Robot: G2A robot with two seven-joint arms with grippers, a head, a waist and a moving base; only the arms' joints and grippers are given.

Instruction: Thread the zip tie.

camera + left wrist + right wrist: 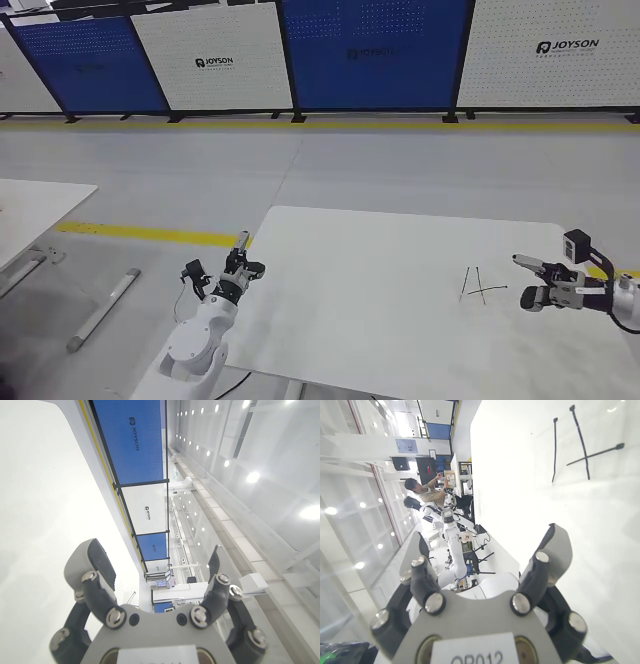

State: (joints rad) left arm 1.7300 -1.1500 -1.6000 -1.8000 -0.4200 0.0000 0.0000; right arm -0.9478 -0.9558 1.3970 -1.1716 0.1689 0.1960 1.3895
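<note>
Three black zip ties (478, 285) at four o'clock (two crossed). Just beside them, right gripper (520, 280) spread wide, empty. At eight o'clock, left gripper (248, 254) likewise agape, empty.

Three black zip ties (585, 457), two crossed

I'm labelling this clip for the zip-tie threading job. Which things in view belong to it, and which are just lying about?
Job: three thin black plastic zip ties, two crossed; flat white table; open left gripper; open right gripper.
Lying about: grey bar on the floor; second white table; blue and white pegboard panels.
</note>
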